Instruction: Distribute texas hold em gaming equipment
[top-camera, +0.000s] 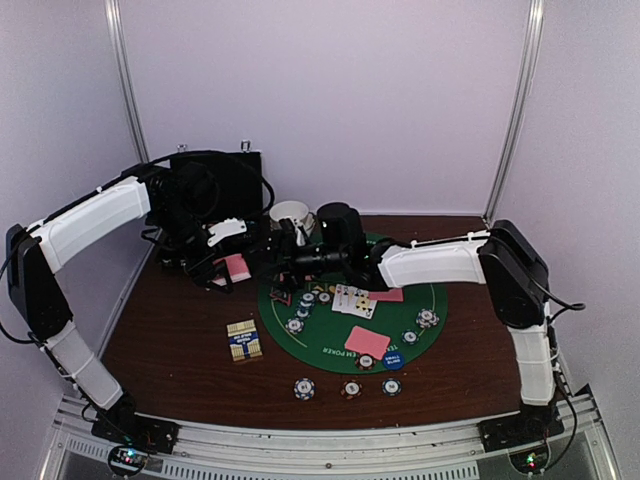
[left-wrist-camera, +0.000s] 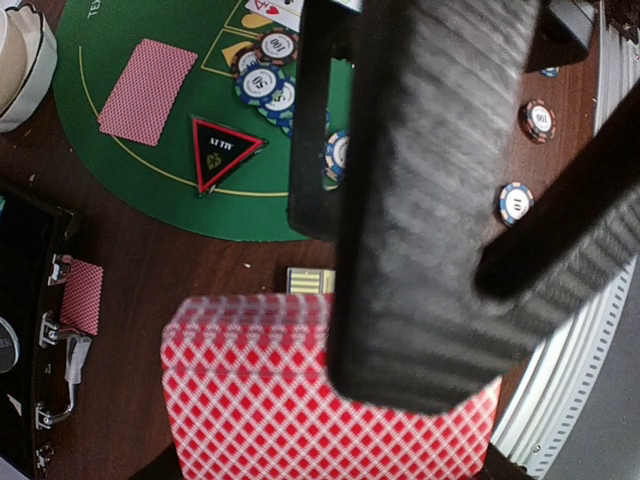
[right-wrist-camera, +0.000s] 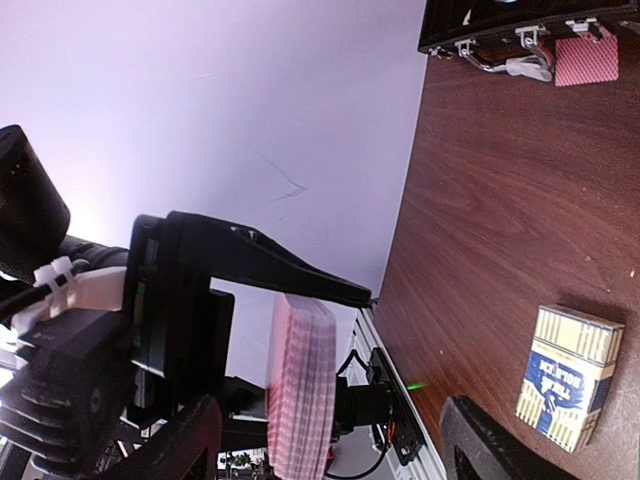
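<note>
- We are seeing smooth dark wood in the table.
- We are seeing matt cloth in the mat.
- We are seeing smooth paper in the deck of cards.

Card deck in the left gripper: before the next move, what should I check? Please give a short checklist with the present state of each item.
1. Grip: the left gripper is shut on the card deck: ok.
2. Jaws: the right gripper is open and faces the deck's edge: ok.
3. One single card separated from the deck: cannot tell.
4. Free green area on the mat for another card: ok.
5. The card box lies apart from both grippers: ok.
</note>
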